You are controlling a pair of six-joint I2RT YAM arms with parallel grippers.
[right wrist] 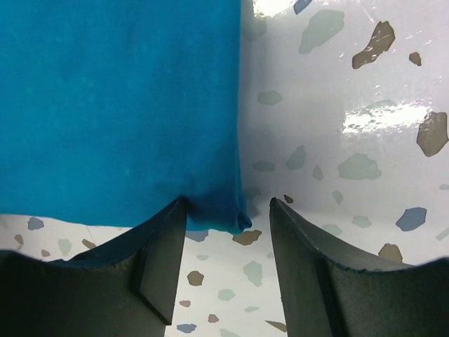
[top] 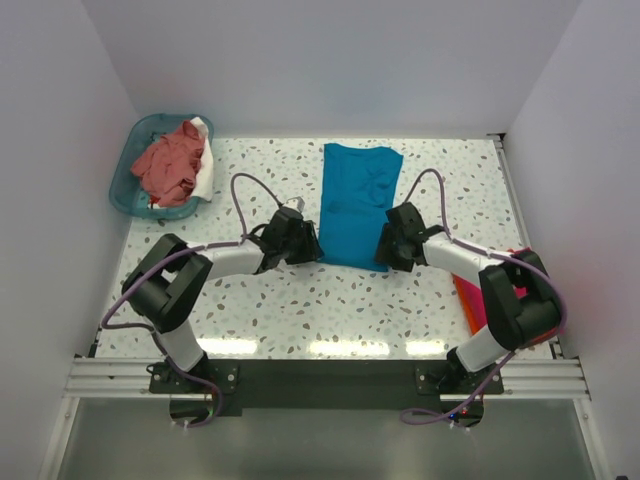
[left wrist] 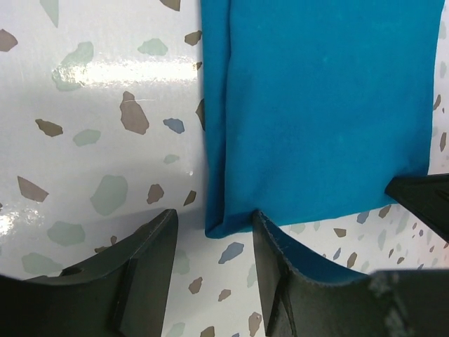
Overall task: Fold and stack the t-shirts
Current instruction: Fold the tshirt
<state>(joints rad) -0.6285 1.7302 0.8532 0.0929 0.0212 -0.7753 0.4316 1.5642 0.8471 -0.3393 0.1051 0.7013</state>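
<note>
The left claw stands wide, its fingers either side of the near left corner of the teal shirt. The right claw gapes just as wide over the near right corner. Neither grips cloth. The teal shirt lies mid-bench as a long strip, sleeves apparently tucked in, so its crosswise fold looks to be next. A salmon shirt and a white shirt sit unfolded in the basket. Pink and orange shirts lie at the right edge. The bench is glossy, speckled white, between plain white walls.
</note>
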